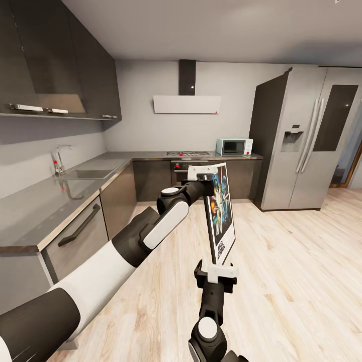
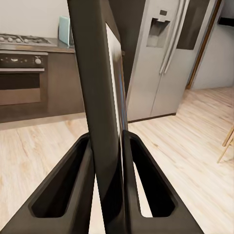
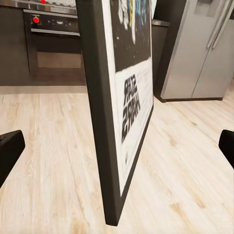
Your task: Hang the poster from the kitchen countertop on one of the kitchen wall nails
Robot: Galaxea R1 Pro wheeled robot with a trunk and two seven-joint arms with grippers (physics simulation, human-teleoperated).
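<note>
The poster (image 1: 221, 216) hangs upright over the wood floor in mid-kitchen, turned nearly edge-on, its dark artwork and black lettering facing right. My left gripper (image 1: 203, 173) is shut on its top edge; in the left wrist view the black frame (image 2: 105, 97) stands clamped between both fingers (image 2: 68, 187). My right gripper (image 1: 221, 272) sits just under the poster's bottom corner and is open. In the right wrist view its fingertips (image 3: 9, 151) stand far apart on either side of the poster (image 3: 126, 97), clear of it. The kitchen countertop (image 1: 40, 201) runs along the left wall.
A sink and tap (image 1: 85, 173) are set in the counter at left. The oven (image 1: 182, 171), hob and white hood (image 1: 187, 104) line the back wall, with a teal microwave (image 1: 234, 147) beside them. The silver fridge (image 1: 306, 141) stands at right. Open wood floor (image 1: 301, 281) spreads ahead.
</note>
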